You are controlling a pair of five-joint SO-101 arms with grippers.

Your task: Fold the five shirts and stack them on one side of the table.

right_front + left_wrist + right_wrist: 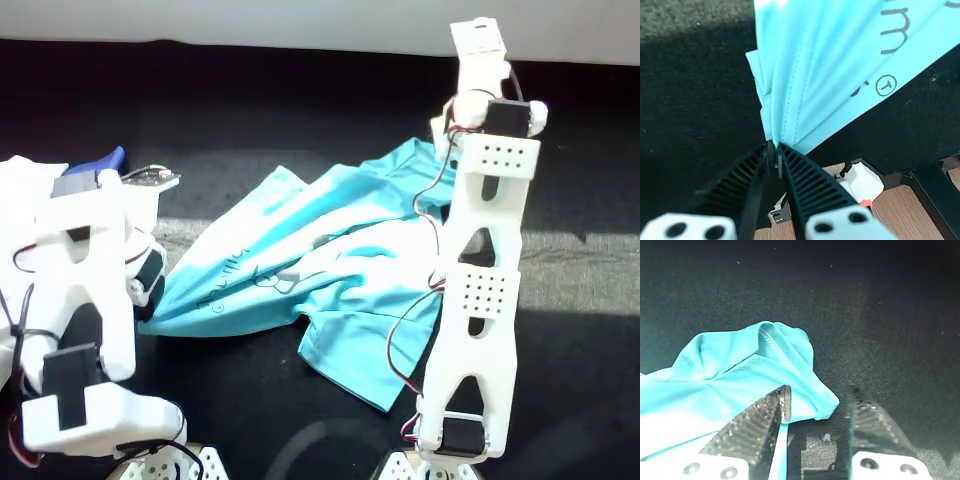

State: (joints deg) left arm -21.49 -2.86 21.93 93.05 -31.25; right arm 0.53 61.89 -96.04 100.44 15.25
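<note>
One teal shirt (pixel 300 250), left gripper (pixel 775 150) clenched on its edge; long axis runs to 2 o'clock, right gripper (pixel 820 392) released there.

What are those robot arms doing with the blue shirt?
Two robot arms are working on a turquoise shirt lying crumpled on the black table. The left end effector is pinched shut on one bunched-up edge. The right end effector is open over the shirt's far corner. The shirt isn't folded yet.

A black-covered table (pixel 250 110) carries a spread, rumpled turquoise shirt (pixel 330 260).
</note>
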